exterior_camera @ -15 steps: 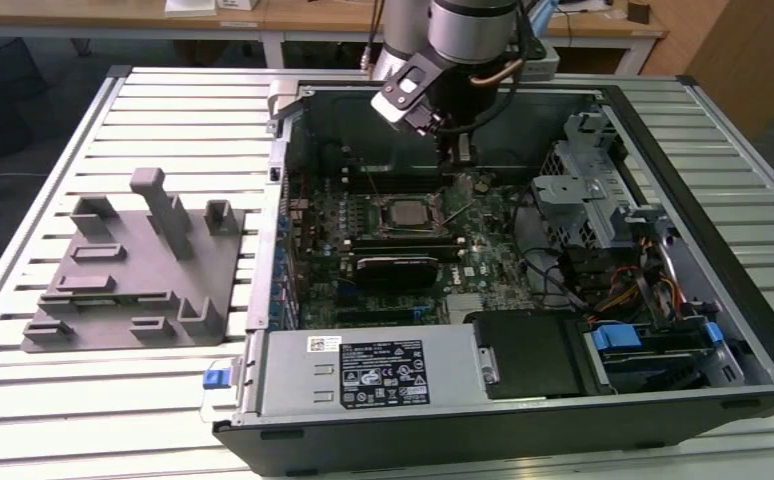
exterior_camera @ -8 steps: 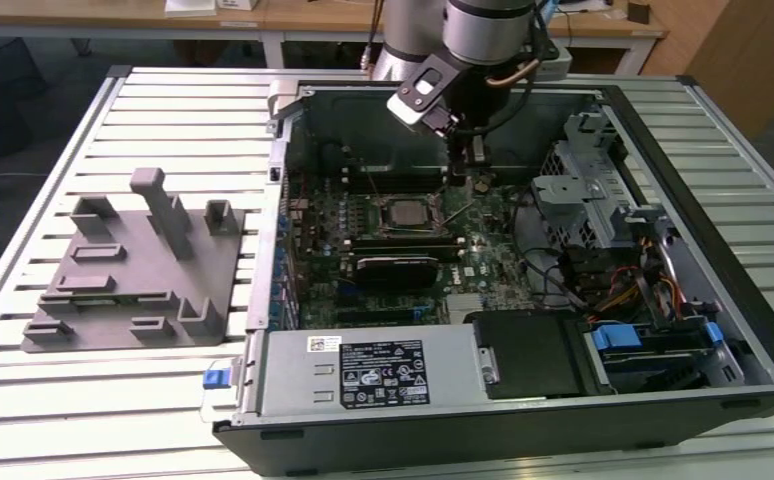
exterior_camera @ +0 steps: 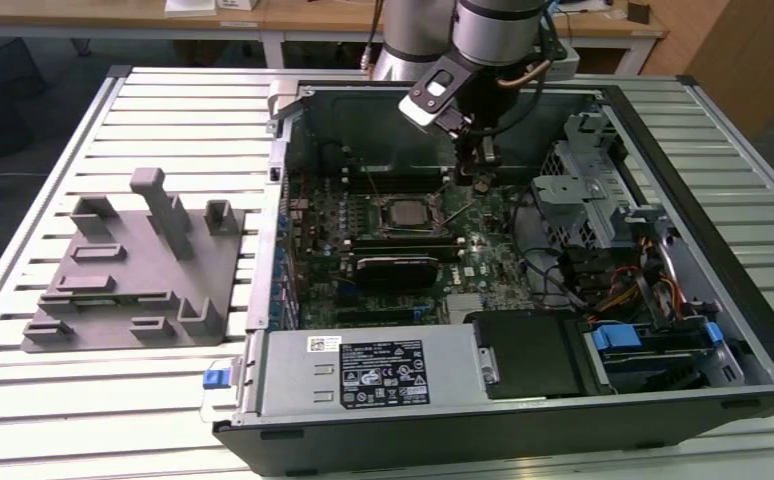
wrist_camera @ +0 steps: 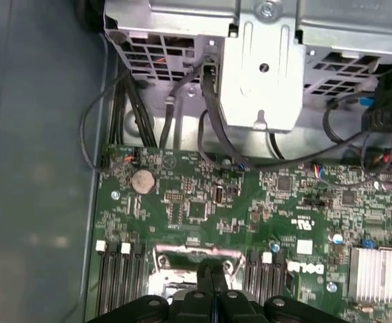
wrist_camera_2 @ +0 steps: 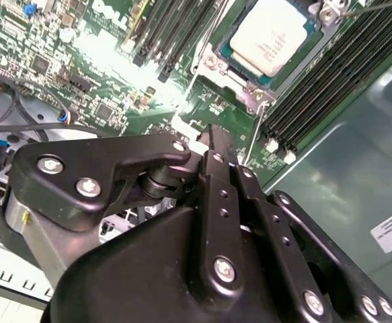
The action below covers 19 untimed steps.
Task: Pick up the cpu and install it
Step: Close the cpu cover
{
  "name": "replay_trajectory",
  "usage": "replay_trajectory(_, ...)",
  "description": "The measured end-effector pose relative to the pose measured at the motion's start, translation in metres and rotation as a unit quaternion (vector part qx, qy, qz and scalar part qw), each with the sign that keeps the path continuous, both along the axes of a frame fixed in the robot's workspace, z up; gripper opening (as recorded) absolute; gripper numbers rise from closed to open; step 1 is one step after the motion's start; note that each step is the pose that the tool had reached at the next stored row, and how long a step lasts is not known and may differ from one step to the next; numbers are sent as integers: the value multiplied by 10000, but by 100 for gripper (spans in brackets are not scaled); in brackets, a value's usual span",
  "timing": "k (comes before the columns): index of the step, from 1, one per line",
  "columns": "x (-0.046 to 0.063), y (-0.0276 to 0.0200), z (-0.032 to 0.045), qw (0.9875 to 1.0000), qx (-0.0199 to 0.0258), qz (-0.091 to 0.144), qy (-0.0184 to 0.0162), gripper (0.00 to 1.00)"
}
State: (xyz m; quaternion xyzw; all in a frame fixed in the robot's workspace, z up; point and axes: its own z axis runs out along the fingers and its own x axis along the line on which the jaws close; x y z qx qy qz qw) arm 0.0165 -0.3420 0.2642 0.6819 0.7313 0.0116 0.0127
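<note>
Claw [exterior_camera: 475, 178] tips were clenched together with nothing visible between them, poised low inside an open computer case [exterior_camera: 494, 432] that lay on a pale slatted surface [exterior_camera: 80, 400]. The arm reached down over the green motherboard [exterior_camera: 314, 205], and the tips hung just above it, a little toward the exterior view's right of the socket. The cpu [exterior_camera: 405, 213] sat flat in that socket, near the middle of the board; in the second wrist view its pale silver top [wrist_camera_2: 271, 35] lay square within the dark socket frame [wrist_camera_2: 239, 74], apart from the claw. A thin metal lever [wrist_camera_2: 256, 131] ran beside the frame, close to the shut tips, though whether they touched it could not be told. Rows of black memory slots [wrist_camera_2: 317, 87] flanked the socket. On the surface toward the exterior view's left of the case stood a grey plastic fixture [exterior_camera: 134, 275], well apart from the claw.
</note>
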Motion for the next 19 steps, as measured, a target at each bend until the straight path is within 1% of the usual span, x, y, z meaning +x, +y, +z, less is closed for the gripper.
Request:
replay_trajectory(4,59,26,-11,10000,0,4,11,11)
replay_trajectory(5,88,38,-14,10000,0,6,14,11)
replay_trajectory(12,215,75,-28,10000,0,12,33,11)
replay_trajectory(16,293,86,-48,10000,-1,12,61,11)
replay_trajectory(19,322,91,-88,10000,0,12,88,11)
